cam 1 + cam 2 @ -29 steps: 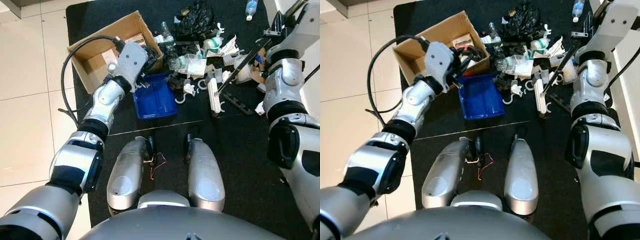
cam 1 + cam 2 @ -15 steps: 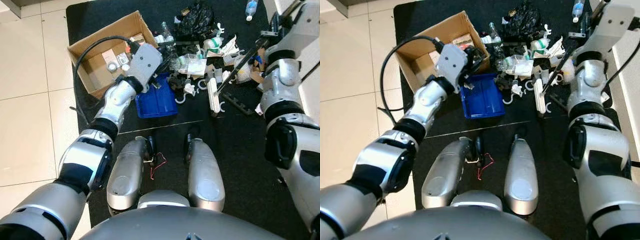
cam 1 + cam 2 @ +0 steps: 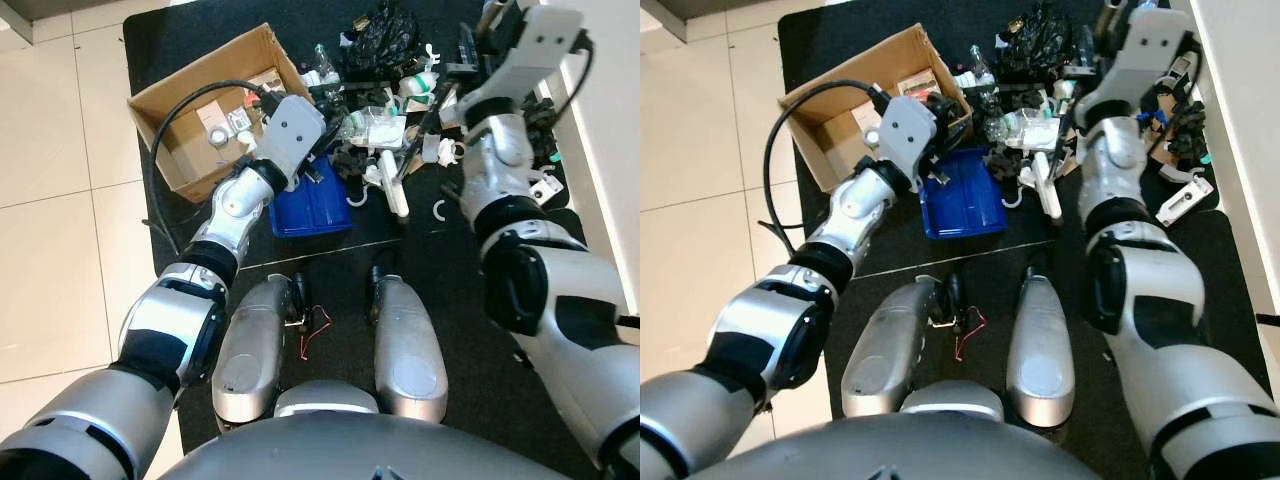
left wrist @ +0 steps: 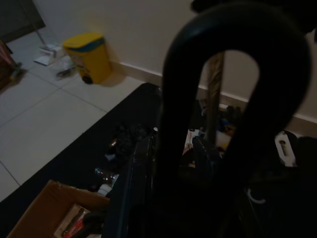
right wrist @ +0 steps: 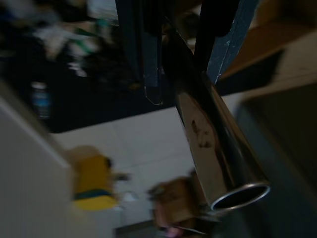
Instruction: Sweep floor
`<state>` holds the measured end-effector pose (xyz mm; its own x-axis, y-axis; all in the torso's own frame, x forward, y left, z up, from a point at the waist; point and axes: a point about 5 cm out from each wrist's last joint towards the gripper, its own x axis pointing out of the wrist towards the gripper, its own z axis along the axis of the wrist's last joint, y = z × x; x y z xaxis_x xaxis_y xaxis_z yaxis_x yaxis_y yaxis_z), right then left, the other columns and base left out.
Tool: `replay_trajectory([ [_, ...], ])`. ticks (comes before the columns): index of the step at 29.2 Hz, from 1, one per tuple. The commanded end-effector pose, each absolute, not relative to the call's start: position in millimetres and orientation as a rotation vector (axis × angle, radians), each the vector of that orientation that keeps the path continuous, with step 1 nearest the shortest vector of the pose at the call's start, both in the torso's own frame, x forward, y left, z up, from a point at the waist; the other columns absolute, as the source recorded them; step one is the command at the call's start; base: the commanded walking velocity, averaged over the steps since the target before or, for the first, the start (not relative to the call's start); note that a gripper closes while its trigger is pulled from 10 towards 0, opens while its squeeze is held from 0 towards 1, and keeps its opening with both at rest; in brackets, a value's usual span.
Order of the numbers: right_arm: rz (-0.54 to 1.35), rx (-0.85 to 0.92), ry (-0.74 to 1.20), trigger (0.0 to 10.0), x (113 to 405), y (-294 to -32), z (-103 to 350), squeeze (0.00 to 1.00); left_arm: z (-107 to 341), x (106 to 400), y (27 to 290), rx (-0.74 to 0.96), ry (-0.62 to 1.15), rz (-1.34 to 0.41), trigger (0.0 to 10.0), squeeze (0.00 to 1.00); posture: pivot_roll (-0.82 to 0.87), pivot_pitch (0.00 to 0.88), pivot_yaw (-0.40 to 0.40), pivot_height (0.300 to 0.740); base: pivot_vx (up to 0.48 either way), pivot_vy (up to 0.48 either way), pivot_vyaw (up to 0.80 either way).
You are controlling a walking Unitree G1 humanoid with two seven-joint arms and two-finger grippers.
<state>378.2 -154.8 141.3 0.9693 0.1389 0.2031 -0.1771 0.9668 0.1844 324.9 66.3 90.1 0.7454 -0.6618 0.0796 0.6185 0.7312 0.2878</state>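
1. Since a second earlier, the right arm had swung inward over the black mat (image 3: 470,330), and the white brush head (image 3: 394,186) had travelled with it toward the middle of the litter pile (image 3: 385,120), ending just beside the blue dustpan (image 3: 312,200). The left arm had shifted toward the pan's far edge.

2. The right gripper (image 5: 188,44) had its fingers closed around the metal broom handle (image 5: 213,144), as the blurred right wrist view showed. The left gripper (image 3: 937,162) held the dustpan by its black handle.

3. The litter lay near the mat's far edge, between the cardboard box (image 3: 190,115) and the right arm, with a black bag (image 3: 385,35) behind it.

4. Likely troubles:
   - Sweeping too fast could scatter light scraps past the pan or off the mat onto the tiles (image 3: 60,200).
   - The brush could knock the pan aside if the left gripper's hold was loose.
   - The handle could slip in the fingers under side load.
   - The left arm's looping cable (image 3: 165,120) might snag the box rim.
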Motion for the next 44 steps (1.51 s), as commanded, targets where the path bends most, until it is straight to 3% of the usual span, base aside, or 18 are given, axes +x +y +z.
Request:
replay_trajectory([
  [1,0.258,0.330,-0.159,10.0,376,-132,133,0.00,66,312,64,0.237,-0.070,-0.742,10.0,0.00,0.04,0.263,0.054,0.740,0.000,0.000,0.00],
  [5,0.340,0.369,-0.160,10.0,374,-124,133,0.00,65,312,65,0.238,-0.070,-0.740,10.0,0.00,0.04,0.262,0.050,0.740,0.000,0.000,0.00],
  [14,0.354,0.560,-0.244,10.0,378,-140,148,0.00,65,312,64,0.234,-0.069,-0.736,10.0,0.00,0.02,0.261,0.053,0.740,0.000,0.000,0.00],
  [22,0.545,0.321,-0.368,10.0,365,-154,178,0.00,67,314,62,0.237,-0.072,-0.730,10.0,0.00,0.01,0.259,0.050,0.740,0.000,0.000,0.00],
  [24,0.506,0.221,-0.389,10.0,364,-166,181,0.00,67,314,63,0.238,-0.072,-0.729,10.0,0.00,0.01,0.259,0.050,0.740,0.000,0.000,0.00],
  [28,0.272,-0.023,-0.463,10.0,363,-217,198,0.00,67,314,64,0.241,-0.072,-0.727,10.0,0.00,0.02,0.254,0.053,0.740,0.000,0.000,0.00],
  [32,0.192,-0.048,-0.500,10.0,361,-233,207,0.00,67,314,64,0.242,-0.071,-0.728,10.0,0.00,0.02,0.254,0.053,0.740,0.000,0.000,0.00],
  [35,0.040,-0.124,-0.544,10.0,352,-263,218,0.00,66,313,66,0.245,-0.068,-0.727,10.0,0.00,0.02,0.254,0.054,0.740,0.000,0.000,0.00],
  [40,0.010,-0.164,-0.468,10.0,350,-267,200,0.00,65,313,67,0.246,-0.067,-0.727,10.0,0.00,0.02,0.258,0.058,0.740,0.000,0.000,0.00],
  [44,-0.001,-0.158,-0.313,10.0,350,-255,158,0.00,66,314,68,0.246,-0.069,-0.727,10.0,0.00,0.03,0.267,0.067,0.740,0.000,0.000,0.00],
])
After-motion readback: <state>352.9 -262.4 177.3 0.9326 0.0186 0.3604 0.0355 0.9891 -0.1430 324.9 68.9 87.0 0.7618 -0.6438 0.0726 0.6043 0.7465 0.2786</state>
